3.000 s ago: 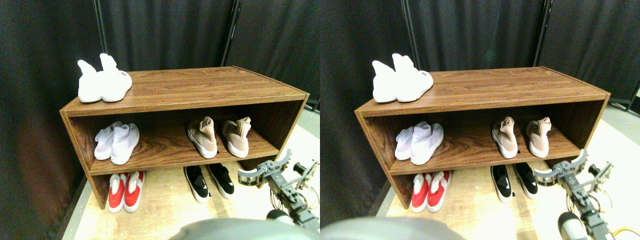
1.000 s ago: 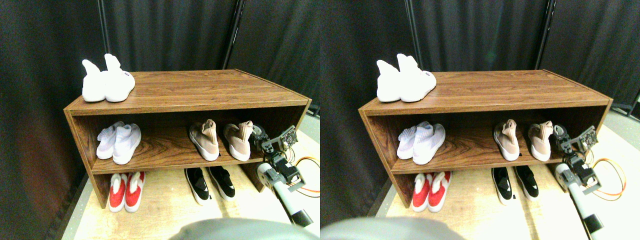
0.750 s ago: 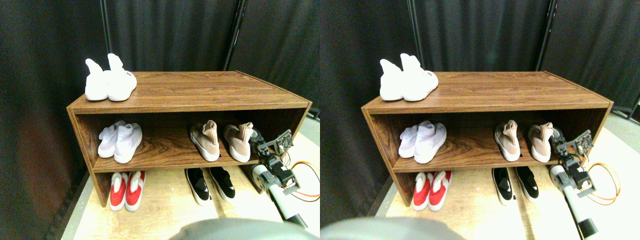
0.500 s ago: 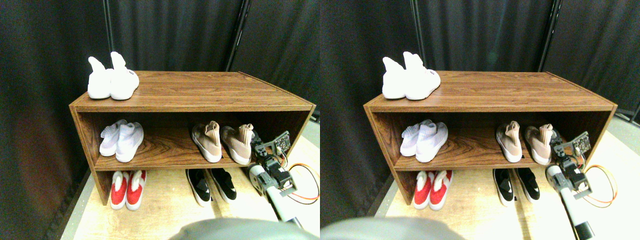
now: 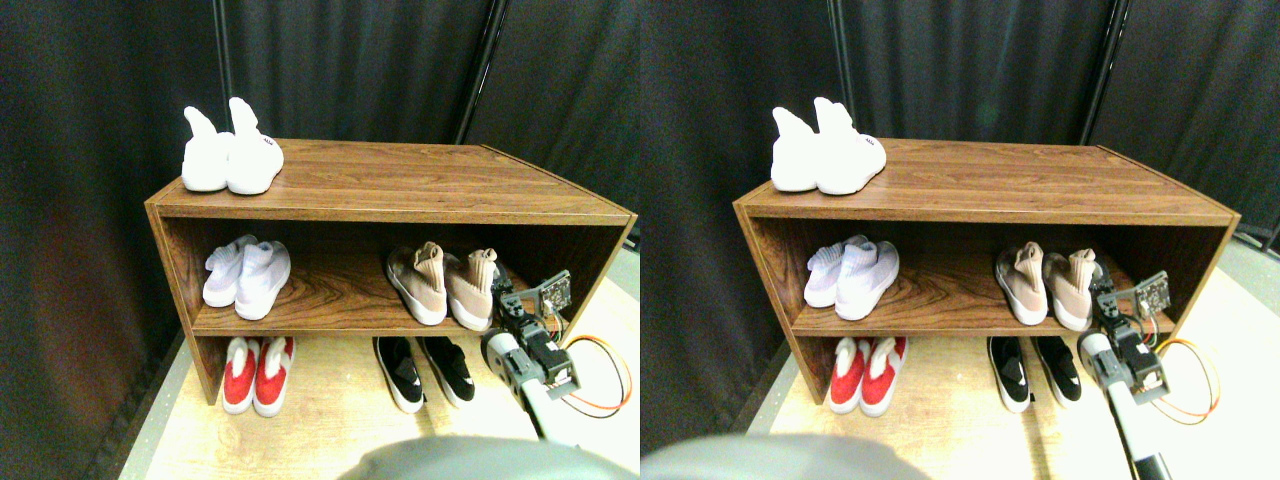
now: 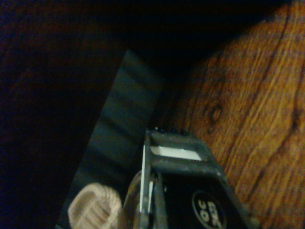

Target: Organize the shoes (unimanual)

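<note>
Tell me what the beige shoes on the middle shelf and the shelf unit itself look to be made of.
The beige-tan sock-style shoes: apparently soft matte knit fabric, judging by the ribbed cuff in the wrist view, over smooth white soles, likely rubber or foam. The brown three-level shelf unit: wood-look boards with a dark grain pattern and slight sheen, possibly laminate rather than solid wood.

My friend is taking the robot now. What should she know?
Right gripper: at the right beige shoe on the middle shelf; grip can't be told.
Beige pair: now side by side, left beige shoe touching or nearly so.
Black pair: on the floor under the shelf, slightly apart.
Done: beige shoe pushed over to its mate.
Left: back out, maybe tidy the black pair.
</note>
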Tool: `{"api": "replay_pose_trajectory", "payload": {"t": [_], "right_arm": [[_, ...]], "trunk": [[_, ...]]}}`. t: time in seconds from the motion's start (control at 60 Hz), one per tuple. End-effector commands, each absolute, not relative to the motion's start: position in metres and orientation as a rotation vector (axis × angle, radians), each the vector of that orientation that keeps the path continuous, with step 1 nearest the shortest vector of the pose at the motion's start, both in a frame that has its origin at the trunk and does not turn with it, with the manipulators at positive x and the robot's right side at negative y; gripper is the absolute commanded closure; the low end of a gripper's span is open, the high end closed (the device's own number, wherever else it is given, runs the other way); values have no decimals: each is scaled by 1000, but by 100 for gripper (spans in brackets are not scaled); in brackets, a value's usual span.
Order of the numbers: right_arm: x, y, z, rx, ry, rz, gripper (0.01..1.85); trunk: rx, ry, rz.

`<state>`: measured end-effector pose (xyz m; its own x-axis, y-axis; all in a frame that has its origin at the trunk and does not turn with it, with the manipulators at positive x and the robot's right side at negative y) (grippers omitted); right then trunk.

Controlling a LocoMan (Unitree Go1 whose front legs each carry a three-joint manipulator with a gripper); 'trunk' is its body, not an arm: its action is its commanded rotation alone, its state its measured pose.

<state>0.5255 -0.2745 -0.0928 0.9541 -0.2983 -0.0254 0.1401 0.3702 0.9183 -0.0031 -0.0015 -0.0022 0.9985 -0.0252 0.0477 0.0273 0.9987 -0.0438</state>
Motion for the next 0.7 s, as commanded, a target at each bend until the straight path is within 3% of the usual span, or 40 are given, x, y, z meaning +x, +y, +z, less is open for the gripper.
{"api": "replay_pose_trajectory", "payload": {"t": [0.017, 0.7], "right_arm": [[527, -269, -85, 1170, -196, -278, 180], [526, -270, -80, 1117, -245, -305, 180]], "trunk": [[-53, -29, -11], [-55, -32, -22]]}}
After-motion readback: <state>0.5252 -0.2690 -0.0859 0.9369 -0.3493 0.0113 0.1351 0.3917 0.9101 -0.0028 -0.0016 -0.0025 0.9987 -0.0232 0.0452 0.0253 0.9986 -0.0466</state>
